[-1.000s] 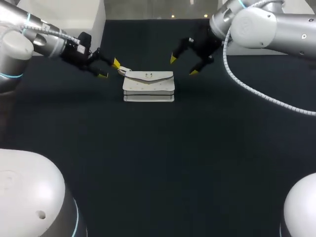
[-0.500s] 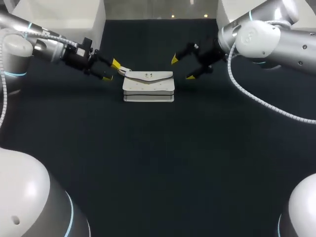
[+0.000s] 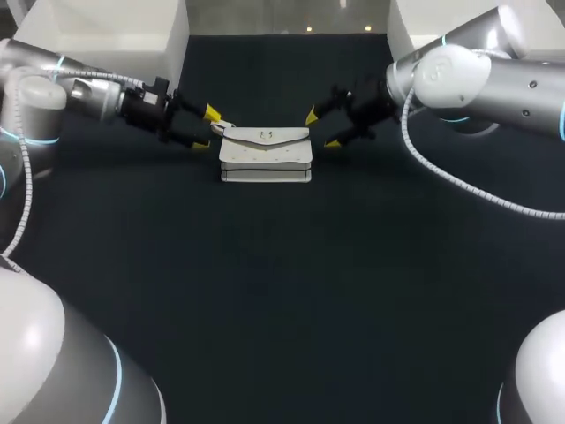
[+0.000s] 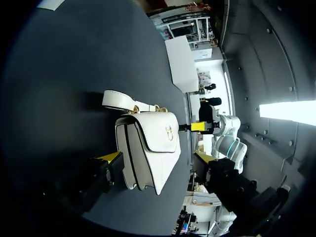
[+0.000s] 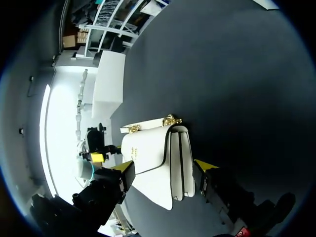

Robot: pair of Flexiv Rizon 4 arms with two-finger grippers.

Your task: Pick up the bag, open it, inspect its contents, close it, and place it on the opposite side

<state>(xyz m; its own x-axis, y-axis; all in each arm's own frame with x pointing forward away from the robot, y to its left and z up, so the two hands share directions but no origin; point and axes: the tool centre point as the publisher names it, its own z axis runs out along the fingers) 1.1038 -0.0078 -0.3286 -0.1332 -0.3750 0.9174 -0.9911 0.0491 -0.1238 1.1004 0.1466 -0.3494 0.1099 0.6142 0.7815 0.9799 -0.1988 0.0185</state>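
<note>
white bag (image 3: pixel 265 155) on dark table (image 3: pixel 265 291), flap shut. my left gripper (image 3: pixel 206 129) at one end, fingers apart; right gripper (image 3: pixel 321 130) at the other end, fingers apart too.

A wide table (image 3: pixel 282 300) with a dark, matte, near-black top stretches across the head view.

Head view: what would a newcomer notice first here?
The white bag stands out against the dark table, toward its far side. The left gripper and right gripper, both open with bright yellow tips, flank it, one at each end. A short white strap sticks out at the bag's left end, close to the left gripper.
</note>
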